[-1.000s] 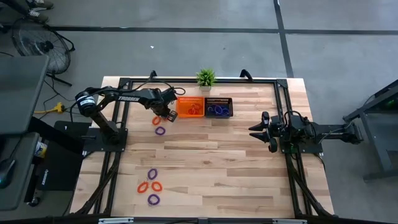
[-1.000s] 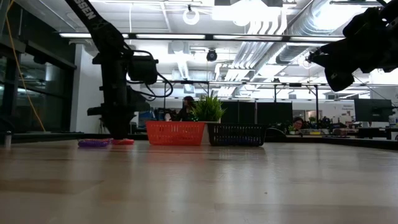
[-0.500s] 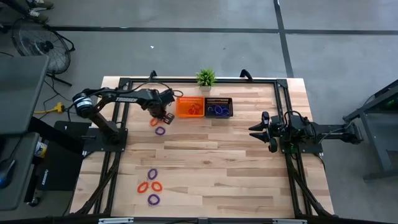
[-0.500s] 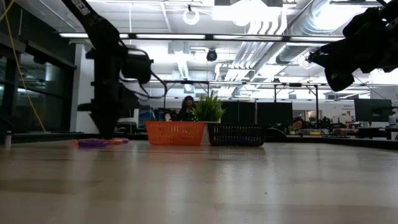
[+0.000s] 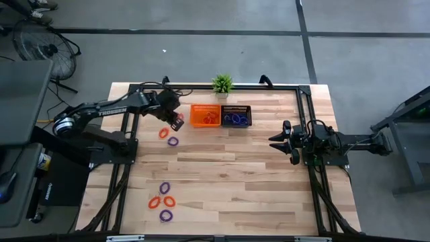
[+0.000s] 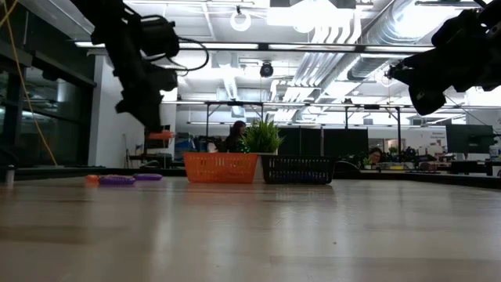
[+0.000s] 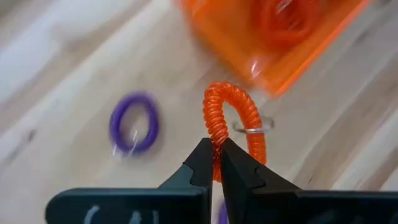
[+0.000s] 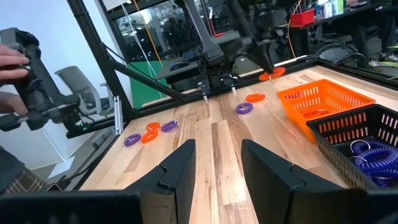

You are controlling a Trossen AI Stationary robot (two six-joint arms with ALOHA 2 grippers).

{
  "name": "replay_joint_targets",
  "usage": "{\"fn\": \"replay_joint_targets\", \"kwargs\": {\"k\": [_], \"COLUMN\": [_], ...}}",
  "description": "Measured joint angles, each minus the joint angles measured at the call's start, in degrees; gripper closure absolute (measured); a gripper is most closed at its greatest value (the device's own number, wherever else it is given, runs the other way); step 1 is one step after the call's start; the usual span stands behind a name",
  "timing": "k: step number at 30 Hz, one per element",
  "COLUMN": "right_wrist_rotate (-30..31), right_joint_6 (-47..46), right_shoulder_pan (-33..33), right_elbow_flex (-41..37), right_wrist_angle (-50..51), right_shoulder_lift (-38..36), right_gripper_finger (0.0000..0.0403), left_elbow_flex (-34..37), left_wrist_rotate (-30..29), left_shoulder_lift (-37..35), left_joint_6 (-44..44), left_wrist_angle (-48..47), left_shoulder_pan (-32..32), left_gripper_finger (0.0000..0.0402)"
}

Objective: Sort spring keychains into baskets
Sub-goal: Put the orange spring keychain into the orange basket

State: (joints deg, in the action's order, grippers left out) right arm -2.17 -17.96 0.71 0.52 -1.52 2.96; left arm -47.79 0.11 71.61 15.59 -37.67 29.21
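Left gripper [image 7: 214, 163] clamped on orange coiled keychain [image 7: 231, 127], lifted beside bright orange mesh basket [image 5: 205, 115] | right gripper [image 5: 274, 140] parted, empty | you've seven loops left on table.

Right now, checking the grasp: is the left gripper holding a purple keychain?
No, the left gripper is shut on an orange keychain.

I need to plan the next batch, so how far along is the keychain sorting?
Partly done. The orange basket holds orange coils and the black basket purple ones. In hand: the left gripper is shut on an orange keychain, lifted beside the orange basket. Left: seven loose keychains on the table. The right gripper waits open.
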Motion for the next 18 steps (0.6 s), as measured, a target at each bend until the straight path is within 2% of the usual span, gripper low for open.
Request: {"fn": "replay_joint_targets", "kwargs": {"k": [4,8,18], "right_wrist_rotate": [0.1,0.1,0.1], "right_joint_6": [0.0,0.0,0.0], "right_shoulder_pan": [0.0,0.0,0.0], "right_elbow_flex": [0.0,0.0,0.0], "right_wrist_angle": [0.0,0.0,0.0], "right_shoulder_lift": [0.0,0.0,0.0], "right_gripper_finger": [0.0279,0.0279,0.0279], "left_elbow_flex": [0.0,-3.0,-22.3], "left_wrist_rotate": [2.0,2.8,1.2], "left_shoulder_lift": [0.1,4.3,19.9], "left_joint_6": [-1.4,-2.8,-17.6], "left_wrist_angle": [4.9,6.1,-5.5], "left_shoulder_pan": [0.0,0.0,0.0], "left_gripper_finger": [0.0392,0.0392,0.0391]}}
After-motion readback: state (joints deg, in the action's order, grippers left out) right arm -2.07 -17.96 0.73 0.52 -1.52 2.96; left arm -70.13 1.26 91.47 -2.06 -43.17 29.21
